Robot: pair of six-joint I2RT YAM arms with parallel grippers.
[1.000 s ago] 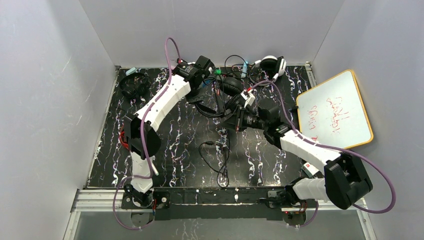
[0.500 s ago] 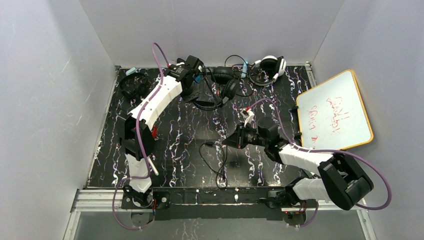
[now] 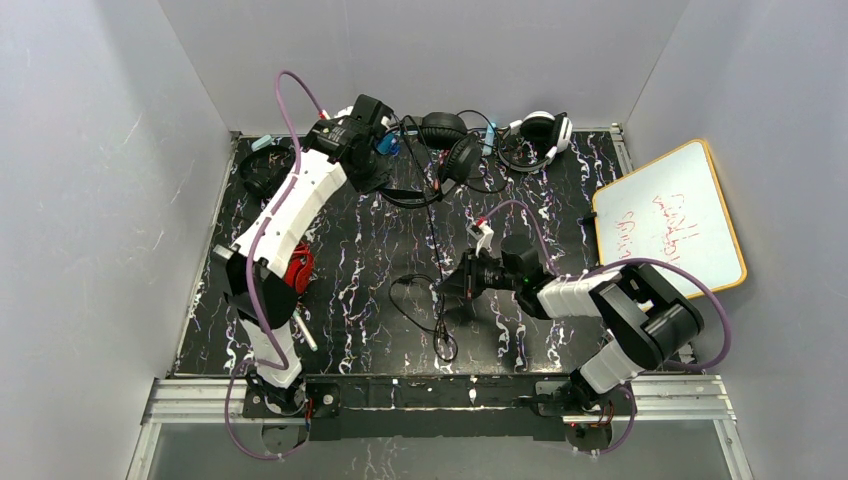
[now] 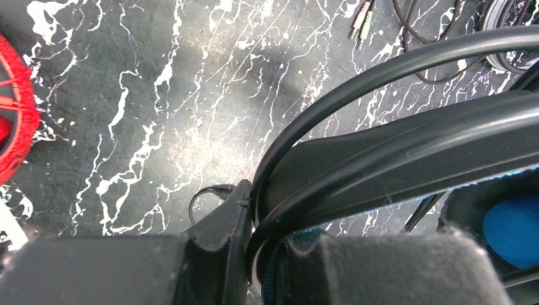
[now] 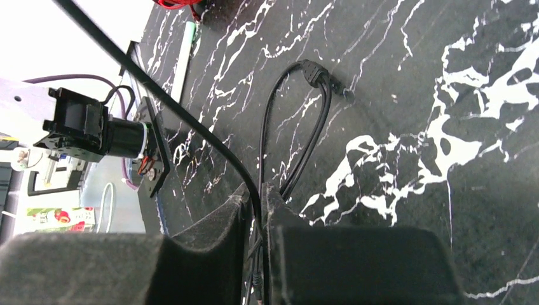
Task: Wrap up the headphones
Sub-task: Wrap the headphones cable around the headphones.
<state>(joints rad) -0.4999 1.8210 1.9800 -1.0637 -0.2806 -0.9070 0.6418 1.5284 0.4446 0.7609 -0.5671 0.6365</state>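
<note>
Compared to one second before, the left end effector [image 3: 388, 150] has risen a little, and the right end effector [image 3: 452, 283] has drawn back toward the near side. The left one clamps the headband of the black-and-blue headphones [image 3: 445, 145] at the far edge of the counter [image 3: 350, 250]. The right one is nearly closed, pinching their thin cable [image 3: 433, 230], which is stretched between both.

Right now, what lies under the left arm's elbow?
The red headphones lie there, only part of them showing beside the left arm's elbow. The arm covers the rest, so their cable and full shape cannot be seen.
</note>
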